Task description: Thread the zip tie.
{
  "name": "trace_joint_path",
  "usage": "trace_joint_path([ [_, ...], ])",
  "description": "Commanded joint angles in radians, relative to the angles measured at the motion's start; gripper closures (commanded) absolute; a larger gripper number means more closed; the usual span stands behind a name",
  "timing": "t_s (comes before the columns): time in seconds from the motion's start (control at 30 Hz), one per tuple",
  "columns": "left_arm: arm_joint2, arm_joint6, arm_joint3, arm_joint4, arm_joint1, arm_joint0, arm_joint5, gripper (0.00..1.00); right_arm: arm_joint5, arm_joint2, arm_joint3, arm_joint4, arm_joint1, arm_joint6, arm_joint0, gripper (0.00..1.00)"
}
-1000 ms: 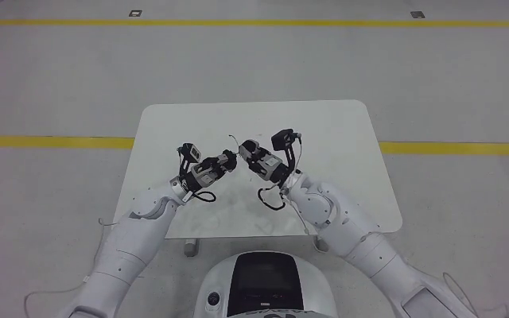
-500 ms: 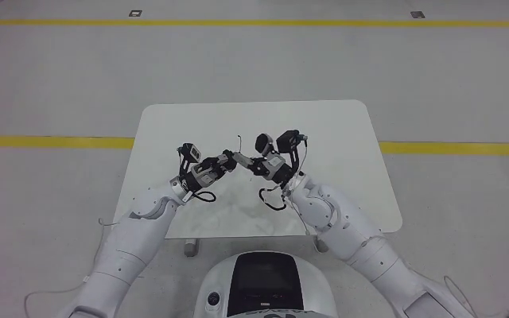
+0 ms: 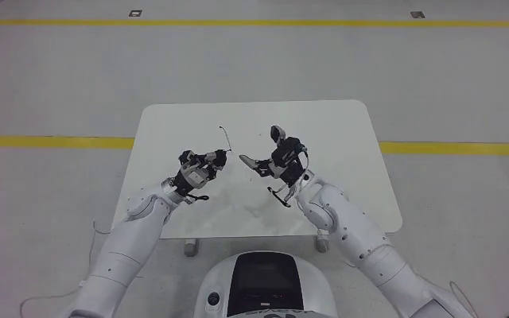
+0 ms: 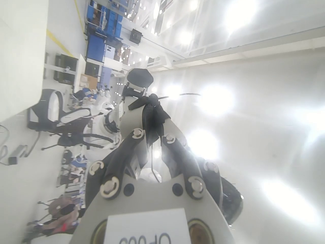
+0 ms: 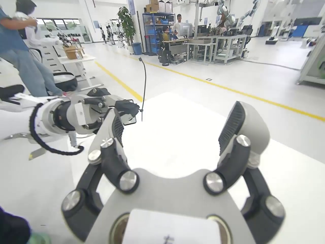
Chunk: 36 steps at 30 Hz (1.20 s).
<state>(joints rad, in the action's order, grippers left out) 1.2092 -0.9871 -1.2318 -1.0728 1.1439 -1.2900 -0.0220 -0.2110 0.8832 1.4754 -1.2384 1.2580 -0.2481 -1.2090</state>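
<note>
A thin black zip tie stands up from my left gripper, which is shut on its lower end above the white table. In the right wrist view the zip tie rises straight from the left gripper, its small head at the top. The left wrist view has the fingers closed on the zip tie, whose free end pokes past them. My right gripper hangs a short way to the right of the tie, open, with nothing between its fingers.
The table top around both arms is bare, with its edges well away from the grippers. Yellow floor lines run behind and beside the table. Desks, shelves and people stand far off in the room.
The two grippers were together at the zip tie. The right gripper has opened and drawn off to the right, and the left has pulled back left, keeping the tie.
</note>
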Motion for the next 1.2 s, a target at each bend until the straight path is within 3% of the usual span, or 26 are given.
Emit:
trace_joint_path([
  [0.0, 0.003, -0.016, 0.008, -0.035, 0.001, 0.005, 0.027, 1.00, 0.015, -0.004, -0.005, -0.081, -0.002, -0.024, -0.004, 0.00],
  [0.03, 0.005, -0.016, 0.013, -0.015, 0.000, 0.009, 0.002, 1.00, 0.015, -0.004, -0.005, -0.081, -0.002, -0.024, -0.004, 0.00],
  [0.3, 0.005, -0.016, 0.013, -0.015, 0.000, 0.009, 0.002, 1.00, 0.015, -0.004, -0.005, -0.081, -0.002, -0.024, -0.004, 0.00],
  [0.37, 0.004, 0.004, 0.009, -0.073, 0.003, -0.001, 0.045, 1.00, 0.031, -0.004, 0.003, -0.118, -0.002, -0.021, -0.005, 0.00],
  [0.53, 0.012, -0.029, 0.015, -0.254, 0.008, -0.013, 0.228, 1.00, 0.068, -0.020, 0.002, -0.190, 0.003, -0.042, -0.012, 0.00],
  [0.63, 0.009, -0.037, 0.020, -0.298, 0.008, -0.010, 0.305, 1.00, 0.083, -0.036, -0.015, -0.233, 0.010, -0.059, -0.003, 0.00],
  [0.7, 0.011, -0.033, 0.019, -0.262, 0.006, -0.004, 0.288, 1.00, 0.088, -0.040, -0.020, -0.245, 0.011, -0.061, 0.001, 0.00],
  [0.9, 0.011, -0.033, 0.019, -0.262, 0.006, -0.004, 0.288, 1.00, 0.087, -0.041, -0.018, -0.248, 0.011, -0.061, 0.000, 0.00],
  [0.93, 0.009, -0.019, 0.014, -0.271, 0.007, -0.007, 0.288, 1.00, 0.089, -0.043, -0.012, -0.260, 0.012, -0.059, -0.002, 0.00],
  [1.07, 0.000, -0.001, 0.002, -0.373, 0.015, -0.018, 0.356, 1.00, 0.106, -0.055, -0.006, -0.296, 0.017, -0.071, -0.004, 0.00],
  [1.17, -0.023, 0.005, 0.004, -0.440, 0.017, -0.019, 0.362, 1.00, 0.132, -0.063, -0.015, -0.314, 0.024, -0.086, 0.001, 0.00],
])
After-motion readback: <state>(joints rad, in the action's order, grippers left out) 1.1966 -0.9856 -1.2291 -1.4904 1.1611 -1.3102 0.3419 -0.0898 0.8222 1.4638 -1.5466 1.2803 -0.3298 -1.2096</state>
